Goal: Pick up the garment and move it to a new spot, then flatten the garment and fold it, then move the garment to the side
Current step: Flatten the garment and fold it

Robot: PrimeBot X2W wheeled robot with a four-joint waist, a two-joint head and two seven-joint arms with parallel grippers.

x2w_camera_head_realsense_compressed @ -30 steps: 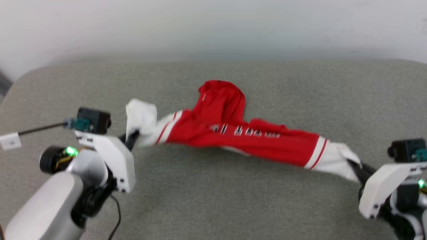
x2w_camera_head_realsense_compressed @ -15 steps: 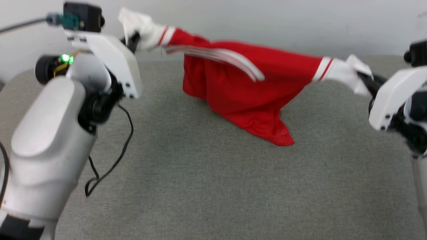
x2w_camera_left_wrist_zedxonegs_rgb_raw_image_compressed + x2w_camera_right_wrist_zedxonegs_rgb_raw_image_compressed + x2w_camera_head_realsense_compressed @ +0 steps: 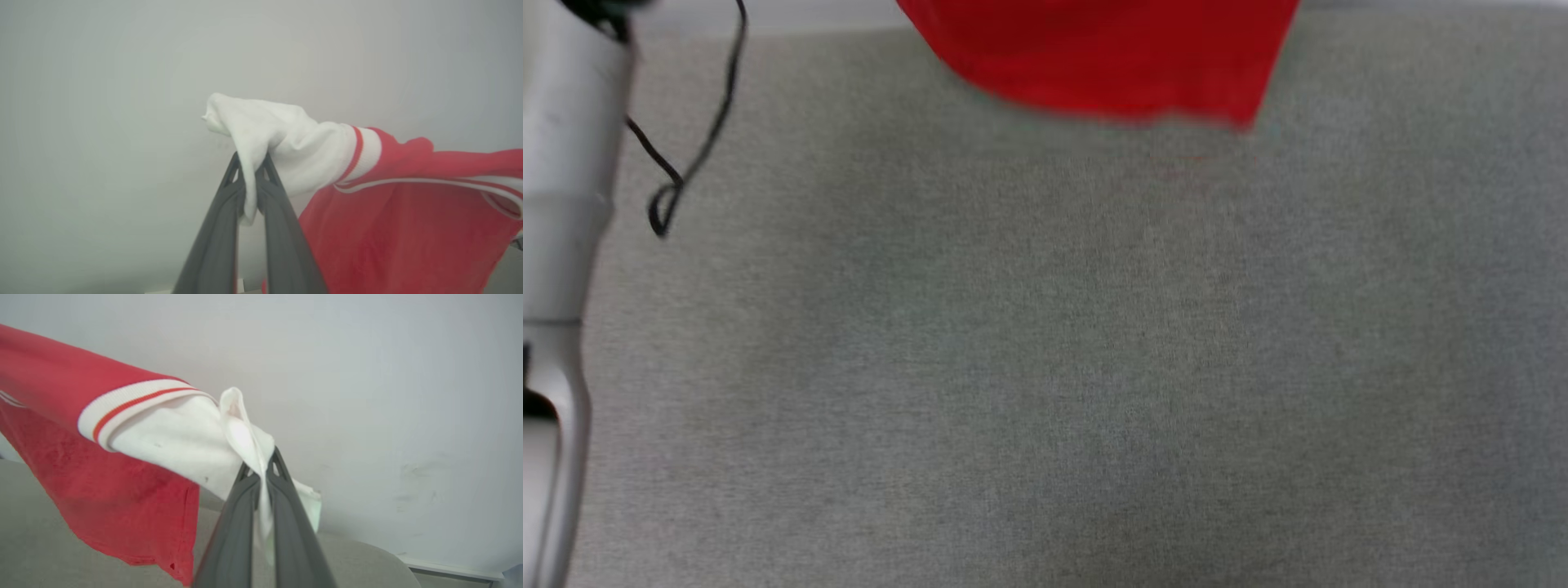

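The garment (image 3: 1107, 57) is a red shirt with white sleeves and red-white striped trim. It hangs in the air, and its red lower hem dips into the top of the head view above the grey surface. My left gripper (image 3: 250, 167) is shut on one white sleeve (image 3: 278, 139), with the red body (image 3: 400, 228) draping to the right. My right gripper (image 3: 261, 467) is shut on the other white sleeve (image 3: 184, 445), with the red body (image 3: 114, 498) hanging to the left. The print is hidden.
A grey fabric surface (image 3: 1045, 367) spreads wide below the shirt. My left arm's pale casing (image 3: 560, 204) stands at the left edge with a black cable (image 3: 686, 155) looping beside it. A pale wall (image 3: 388, 396) rises behind.
Both grippers have lifted the shirt off the grey surface and raised it high. The body has unfurled and now hangs down. The arms have risen out of the head view's top.
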